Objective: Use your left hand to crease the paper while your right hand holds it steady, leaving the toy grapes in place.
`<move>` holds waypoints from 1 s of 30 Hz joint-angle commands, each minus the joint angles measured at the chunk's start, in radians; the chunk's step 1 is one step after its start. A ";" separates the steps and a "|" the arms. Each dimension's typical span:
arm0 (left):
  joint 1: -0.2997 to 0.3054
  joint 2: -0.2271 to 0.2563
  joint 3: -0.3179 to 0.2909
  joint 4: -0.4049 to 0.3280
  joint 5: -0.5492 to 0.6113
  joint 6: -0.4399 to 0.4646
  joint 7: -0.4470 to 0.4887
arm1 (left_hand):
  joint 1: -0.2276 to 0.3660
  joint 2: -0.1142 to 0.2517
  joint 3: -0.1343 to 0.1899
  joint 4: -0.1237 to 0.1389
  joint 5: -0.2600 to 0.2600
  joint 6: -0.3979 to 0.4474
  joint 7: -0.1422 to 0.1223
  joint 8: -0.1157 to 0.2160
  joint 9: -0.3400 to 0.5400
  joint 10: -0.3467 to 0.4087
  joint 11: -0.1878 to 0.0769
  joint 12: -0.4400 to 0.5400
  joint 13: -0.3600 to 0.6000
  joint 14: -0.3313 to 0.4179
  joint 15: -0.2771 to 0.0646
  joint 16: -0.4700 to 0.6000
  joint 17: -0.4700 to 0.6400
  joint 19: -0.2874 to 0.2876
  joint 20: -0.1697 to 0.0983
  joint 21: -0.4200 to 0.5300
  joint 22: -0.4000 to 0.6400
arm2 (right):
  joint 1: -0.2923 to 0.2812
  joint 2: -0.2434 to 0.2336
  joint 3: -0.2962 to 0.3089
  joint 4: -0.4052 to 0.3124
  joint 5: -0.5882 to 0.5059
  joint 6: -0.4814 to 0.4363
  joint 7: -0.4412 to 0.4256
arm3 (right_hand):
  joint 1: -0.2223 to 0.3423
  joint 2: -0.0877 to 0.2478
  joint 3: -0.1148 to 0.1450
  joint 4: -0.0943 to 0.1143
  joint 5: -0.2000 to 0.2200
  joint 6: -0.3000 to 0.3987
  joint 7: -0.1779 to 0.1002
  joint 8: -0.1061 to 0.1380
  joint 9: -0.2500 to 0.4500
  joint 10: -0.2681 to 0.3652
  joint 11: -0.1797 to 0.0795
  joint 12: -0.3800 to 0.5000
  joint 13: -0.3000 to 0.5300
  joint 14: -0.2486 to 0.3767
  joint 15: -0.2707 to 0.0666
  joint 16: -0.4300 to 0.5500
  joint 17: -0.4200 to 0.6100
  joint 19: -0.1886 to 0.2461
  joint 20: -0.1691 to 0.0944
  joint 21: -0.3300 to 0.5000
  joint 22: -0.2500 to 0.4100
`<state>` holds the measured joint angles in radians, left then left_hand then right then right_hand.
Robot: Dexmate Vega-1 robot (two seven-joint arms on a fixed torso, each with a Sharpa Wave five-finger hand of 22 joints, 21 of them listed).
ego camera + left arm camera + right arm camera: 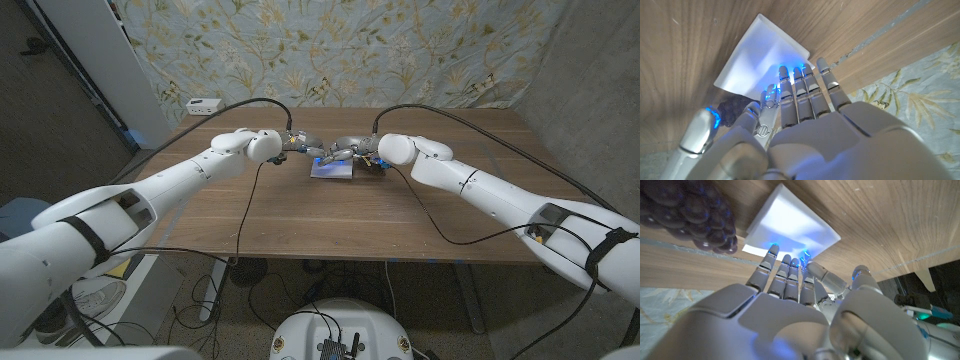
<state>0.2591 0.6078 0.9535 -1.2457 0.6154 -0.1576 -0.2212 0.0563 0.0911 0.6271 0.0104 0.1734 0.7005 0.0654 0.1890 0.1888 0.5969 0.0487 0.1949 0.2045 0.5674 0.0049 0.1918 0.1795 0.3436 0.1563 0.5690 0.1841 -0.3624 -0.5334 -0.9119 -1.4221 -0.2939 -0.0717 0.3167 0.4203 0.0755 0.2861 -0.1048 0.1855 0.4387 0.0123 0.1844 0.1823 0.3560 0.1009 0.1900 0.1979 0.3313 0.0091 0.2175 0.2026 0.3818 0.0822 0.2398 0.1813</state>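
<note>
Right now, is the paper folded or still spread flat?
Folded: the paper shows a doubled edge and lies as a small square under both robot hands' fingertips.

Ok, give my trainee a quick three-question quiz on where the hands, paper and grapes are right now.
1. True or false: both the left hand and right hand have fingertips on the paper.
2. The toy grapes are: A) on top of the paper, B) on the table beside the paper, C) held in a hand.
3. Fill in: the paper lies on a ___ table.

Key: 1 true; 2 B; 3 wooden.
</note>
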 commanded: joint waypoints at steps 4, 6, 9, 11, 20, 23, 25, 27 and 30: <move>0.107 0.015 -0.135 -0.033 -0.166 -0.072 0.197 | 0.022 0.005 0.029 -0.018 0.002 -0.073 -0.037 -0.014 0.001 -0.036 -0.008 -0.002 0.000 -0.030 0.000 -0.005 0.001 -0.024 0.012 -0.022 0.003 | -0.098 0.006 0.126 0.071 0.162 0.240 -0.185 | 0.014 0.008 0.002 -0.012 0.000 -0.029 -0.010 -0.006 0.003 -0.037 -0.005 -0.007 0.004 -0.028 0.003 -0.011 0.004 -0.020 0.002 -0.015 0.002; 0.132 0.011 -0.169 -0.041 -0.225 -0.083 0.216 | 0.025 0.004 0.033 -0.022 0.002 -0.095 -0.045 -0.017 0.001 -0.050 -0.003 -0.004 -0.001 -0.044 0.004 -0.007 0.002 -0.034 0.016 -0.029 0.004 | -0.112 0.015 0.148 0.090 0.204 0.275 -0.196 | 0.014 0.009 0.001 -0.013 -0.001 -0.043 -0.013 -0.009 0.003 -0.046 -0.006 -0.008 0.004 -0.034 0.006 -0.012 0.005 -0.023 0.002 -0.017 0.002; 0.159 0.004 -0.202 -0.049 -0.283 -0.090 0.237 | 0.028 0.004 0.038 -0.025 0.003 -0.117 -0.046 -0.017 0.001 -0.067 -0.005 -0.007 0.000 -0.057 0.014 -0.009 0.002 -0.042 0.019 -0.034 0.004 | -0.127 0.023 0.168 0.108 0.239 0.311 -0.214 | 0.013 0.009 0.000 -0.013 -0.002 -0.051 -0.016 -0.010 0.003 -0.053 -0.006 -0.008 0.004 -0.042 0.008 -0.014 0.006 -0.028 0.002 -0.019 0.002; 0.173 0.001 -0.220 -0.054 -0.319 -0.094 0.241 | 0.030 0.001 0.042 -0.029 0.003 -0.153 -0.054 -0.019 0.001 -0.089 0.002 -0.008 0.000 -0.080 0.023 -0.011 0.003 -0.055 0.024 -0.043 0.005 | -0.134 0.026 0.179 0.112 0.258 0.322 -0.218 | 0.012 0.010 -0.001 -0.013 -0.002 -0.055 -0.016 -0.009 0.003 -0.057 -0.009 -0.008 0.004 -0.046 0.008 -0.015 0.006 -0.031 0.001 -0.021 0.002; 0.232 -0.010 -0.286 -0.061 -0.470 -0.130 0.249 | 0.030 -0.012 0.045 -0.041 0.001 -0.287 -0.088 -0.022 -0.002 -0.190 0.004 -0.014 -0.001 -0.160 0.039 -0.013 0.006 -0.098 0.023 -0.072 0.007 | -0.168 0.030 0.221 0.112 0.332 0.357 -0.235 | 0.006 0.012 -0.005 -0.012 -0.004 -0.067 -0.015 -0.009 0.003 -0.071 -0.006 -0.008 0.004 -0.063 0.007 -0.017 0.008 -0.042 -0.006 -0.026 0.002; 0.253 -0.011 -0.305 -0.067 -0.511 -0.142 0.252 | 0.028 -0.018 0.044 -0.045 0.000 -0.331 -0.106 -0.022 -0.004 -0.227 0.004 -0.016 -0.002 -0.189 0.043 -0.014 0.006 -0.118 0.021 -0.084 0.007 | -0.180 0.034 0.234 0.114 0.353 0.367 -0.245 | 0.003 0.012 -0.006 -0.010 -0.005 -0.073 -0.016 -0.009 0.003 -0.075 -0.006 -0.008 0.004 -0.067 0.012 -0.017 0.009 -0.043 -0.005 -0.027 0.002; 0.267 -0.009 -0.316 -0.075 -0.530 -0.145 0.257 | 0.027 -0.021 0.043 -0.047 -0.001 -0.355 -0.112 -0.024 -0.004 -0.239 0.002 -0.015 -0.002 -0.205 0.045 -0.015 0.006 -0.127 0.020 -0.089 0.007 | -0.184 0.037 0.241 0.120 0.372 0.376 -0.241 | 0.000 0.013 -0.007 -0.009 -0.005 -0.076 -0.017 -0.008 0.003 -0.076 -0.005 -0.007 0.004 -0.072 0.016 -0.018 0.009 -0.045 -0.006 -0.027 0.002; 0.280 -0.009 -0.326 -0.076 -0.552 -0.159 0.258 | 0.025 -0.024 0.041 -0.048 -0.002 -0.376 -0.116 -0.024 -0.005 -0.257 0.001 -0.016 -0.003 -0.220 0.045 -0.016 0.006 -0.136 0.017 -0.095 0.007 | -0.191 0.037 0.246 0.117 0.377 0.379 -0.250 | -0.001 0.014 -0.008 -0.009 -0.005 -0.077 -0.017 -0.008 0.003 -0.079 -0.004 -0.007 0.004 -0.074 0.017 -0.018 0.010 -0.047 -0.006 -0.028 0.002; 0.299 -0.006 -0.340 -0.085 -0.579 -0.168 0.262 | 0.018 -0.034 0.034 -0.049 -0.004 -0.399 -0.131 -0.020 -0.006 -0.279 0.006 -0.014 -0.004 -0.252 0.045 -0.018 0.006 -0.157 0.013 -0.107 0.007 | -0.200 0.042 0.258 0.121 0.400 0.394 -0.255 | -0.005 0.015 -0.009 -0.007 -0.006 -0.079 -0.016 -0.007 0.003 -0.082 -0.002 -0.007 0.004 -0.075 0.018 -0.018 0.010 -0.049 -0.007 -0.029 0.003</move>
<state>0.4876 0.6014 0.6762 -1.3112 0.1746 -0.2835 0.0228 0.0796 0.0723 0.6641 -0.0348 0.1734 0.3193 -0.0544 0.1629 0.1786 0.3331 0.0553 0.1810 0.1997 0.3344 0.0504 0.1806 0.1842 0.2011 0.1728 0.4719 0.1891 -0.5276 -0.5030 -0.6991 -1.3115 0.0256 0.2717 0.0907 0.4216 0.0845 0.2787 -0.1139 0.1810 0.3673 -0.0054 0.1771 0.1841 0.2764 0.0938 0.1846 0.2006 0.2620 0.0284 0.2029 0.2077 0.3393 0.0752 0.2166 0.1814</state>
